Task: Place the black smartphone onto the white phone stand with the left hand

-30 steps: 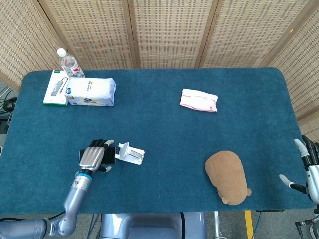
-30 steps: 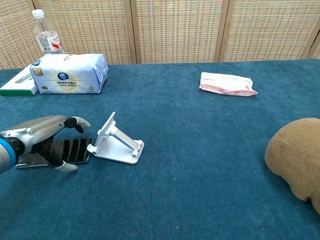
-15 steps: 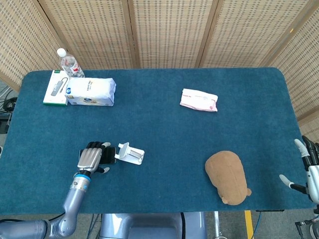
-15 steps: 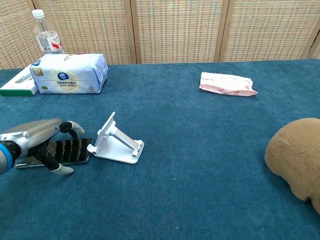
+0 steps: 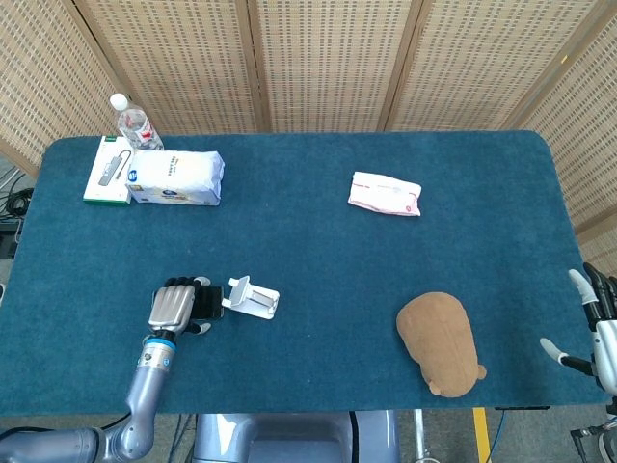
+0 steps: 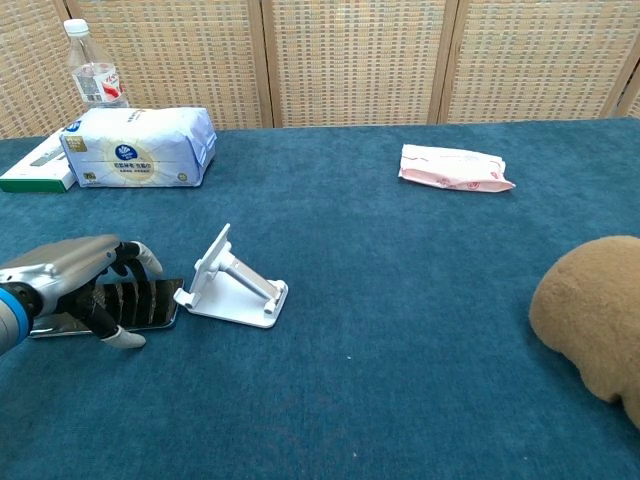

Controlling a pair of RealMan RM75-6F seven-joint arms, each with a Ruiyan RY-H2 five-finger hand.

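Clearly the job has barely begun: the flat black smartphone (image 6: 128, 305) lies on the blue carpeted table (image 5: 318, 260), just beside the front lip of the white folding phone stand (image 6: 232, 284), whose rest is bare. The robot's silver left hand (image 6: 82, 285) sits over the phone, its dark fingers (image 6: 112, 296) curled down across the screen and the thumb low on the near side. From where I stand it looks like a grip being formed, but I cannot tell whether the phone is truly clamped or only covered; nothing shows it lifted off the cloth.

What remains, as I judge it, is the whole of the placement: securing the phone, raising it, tilting it and setting it back against the stand's sloped plate with its lower edge in the lip.

Much is hard to read. In the head view the left hand hides about the left half of the phone, and the underside of the fingers is out of sight in both views. The right hand (image 5: 593, 328) is cut off at the table's far right edge; its fingers appear spread and hold nothing. Well apart from the work lie a brown plush lump (image 5: 440, 343), a pink-and-white packet (image 5: 385, 194), a white tissue pack (image 5: 175, 177), a green-edged box (image 5: 106, 171) and a clear plastic bottle (image 5: 130, 122).
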